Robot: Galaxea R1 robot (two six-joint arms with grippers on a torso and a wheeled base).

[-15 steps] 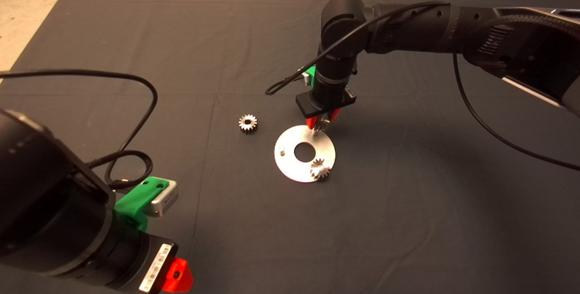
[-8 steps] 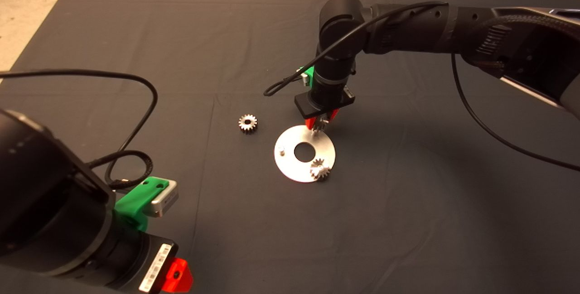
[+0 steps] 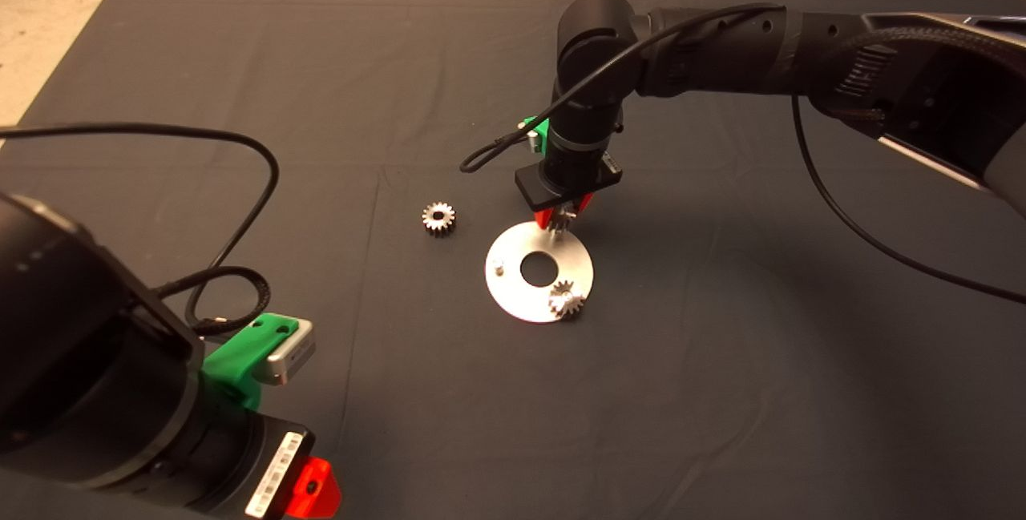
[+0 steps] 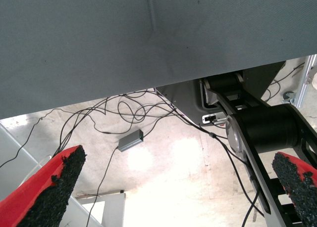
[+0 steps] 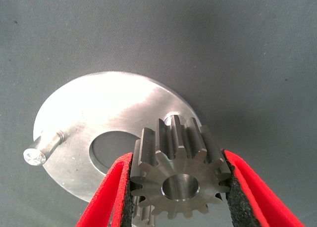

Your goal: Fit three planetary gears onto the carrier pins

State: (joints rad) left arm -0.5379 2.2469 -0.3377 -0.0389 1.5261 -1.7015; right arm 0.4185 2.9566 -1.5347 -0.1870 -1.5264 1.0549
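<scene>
Here we see the right end effector (image 5: 181, 187) clamped on a gear (image 5: 180, 175), held just above the far edge of the disc (image 3: 513, 296) (one pin (image 5: 42, 149) bare). A second gear (image 3: 565, 300) sits on the disc, a third (image 3: 438, 218) on the surface (image 3: 721, 392). The left end effector (image 4: 178, 187) waits, spread wide.

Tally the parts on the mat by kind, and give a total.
Planetary gears: 3 (loose gear on the mat, seated gear on the disc, held gear in the right gripper)
Carrier disc: 1
Carrier pins visible: 2 (bare pin, pin behind held gear)
Total: 6
</scene>
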